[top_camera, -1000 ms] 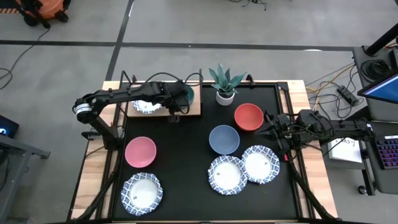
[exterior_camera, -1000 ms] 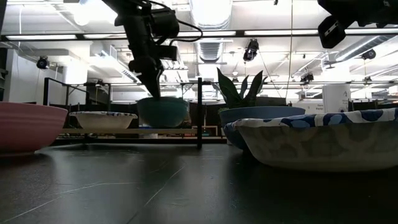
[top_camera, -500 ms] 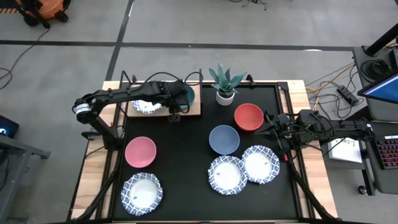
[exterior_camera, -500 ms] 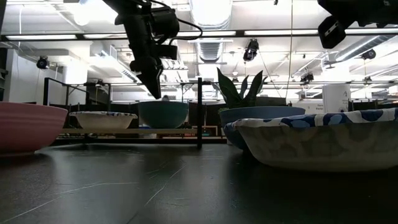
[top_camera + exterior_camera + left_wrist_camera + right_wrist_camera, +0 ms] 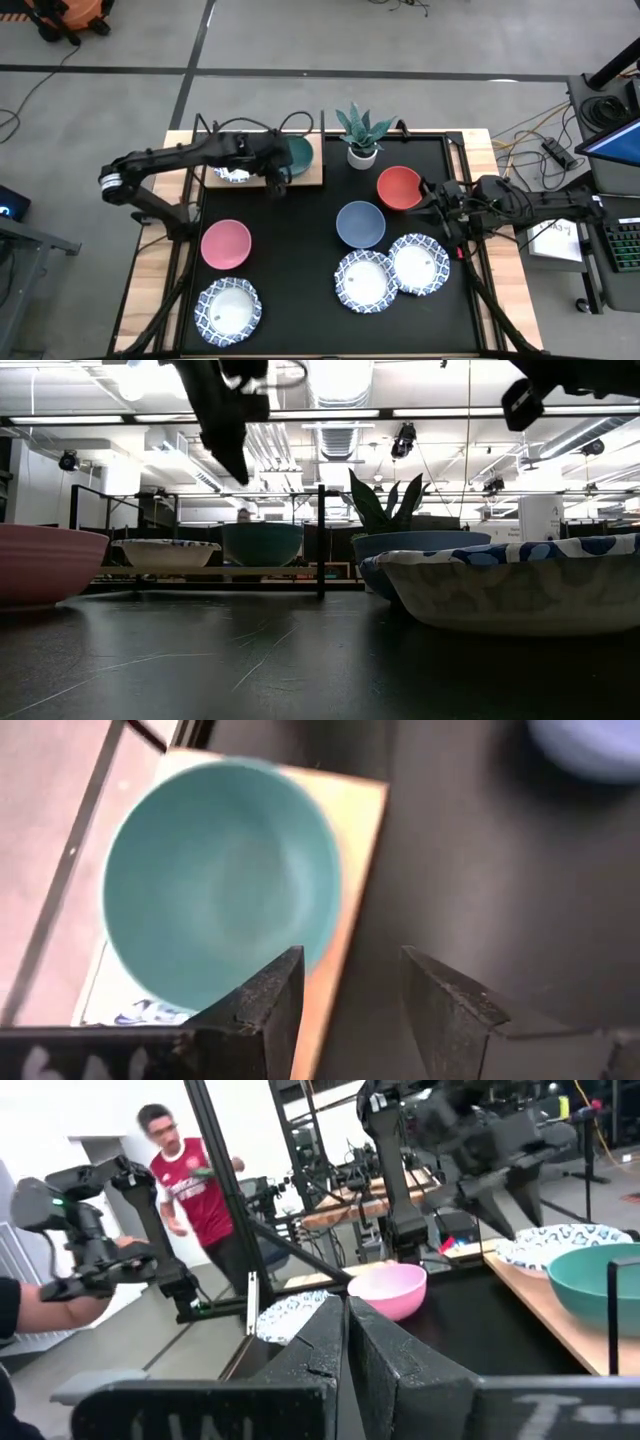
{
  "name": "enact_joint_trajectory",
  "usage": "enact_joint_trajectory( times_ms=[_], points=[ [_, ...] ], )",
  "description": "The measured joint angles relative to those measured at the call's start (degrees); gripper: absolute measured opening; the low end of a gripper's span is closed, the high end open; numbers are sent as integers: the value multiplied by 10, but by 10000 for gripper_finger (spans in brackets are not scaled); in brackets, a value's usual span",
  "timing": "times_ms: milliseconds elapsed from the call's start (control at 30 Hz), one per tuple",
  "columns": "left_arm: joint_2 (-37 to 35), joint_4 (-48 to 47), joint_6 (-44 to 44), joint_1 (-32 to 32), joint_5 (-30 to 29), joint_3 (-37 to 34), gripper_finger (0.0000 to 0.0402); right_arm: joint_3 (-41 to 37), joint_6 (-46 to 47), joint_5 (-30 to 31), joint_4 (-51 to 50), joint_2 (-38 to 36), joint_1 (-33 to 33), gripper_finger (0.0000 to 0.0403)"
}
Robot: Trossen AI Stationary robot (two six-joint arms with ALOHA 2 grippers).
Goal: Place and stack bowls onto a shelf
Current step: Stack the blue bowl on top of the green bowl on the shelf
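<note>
High view: the light-wood rectangular shelf [image 5: 305,178] on its thin black frame sits at the far left part of the black tabletop [image 5: 300,260], and two dishes rest on it. One is the plain green round bowl [image 5: 297,153], upright near the shelf's right end; the other is a white bowl with a blue patterned rim [image 5: 234,172], beside it to the left and partly covered by the left arm. The left tool [image 5: 272,168] hangs over the shelf between these two, its fingers apart and holding nothing. In the left wrist view the green bowl [image 5: 222,880] sits clear of the two dark fingertips [image 5: 275,982], with a gap showing between them. In the low view the left tool [image 5: 236,460] is above the green bowl [image 5: 262,542], not touching it.

Off the shelf, on the tabletop, lie the plain pink bowl [image 5: 225,244], the plain blue bowl [image 5: 360,224], the plain red bowl [image 5: 400,188] and three more patterned-rim white bowls [image 5: 230,309], [image 5: 366,280], [image 5: 419,264]; the last two touch or overlap. A white pot with a green plant [image 5: 362,135] stands just right of the shelf.

The right tool [image 5: 428,200] waits at the right edge, beside the red bowl, its fingers pressed together and empty.
</note>
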Motion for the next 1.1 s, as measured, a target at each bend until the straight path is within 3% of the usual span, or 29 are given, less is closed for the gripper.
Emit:
enact_joint_trajectory(
  times_ms=[233, 500, 733, 1100],
  points=[
    [-58, 49, -63, -112, 0, -28, 146, 17, 9, 0, 49, 82, 10, 9],
    [-111, 233, -73, -247, 0, -141, 146, 95, 11, 0, 40, 171, 40, 9],
    [-128, 301, -74, -313, -5, -214, 146, 210, 45, 0, -75, 260, 73, 9],
    [-153, 328, -56, -331, -6, -274, 146, 396, 175, 0, -296, 423, 88, 9]
  ],
)
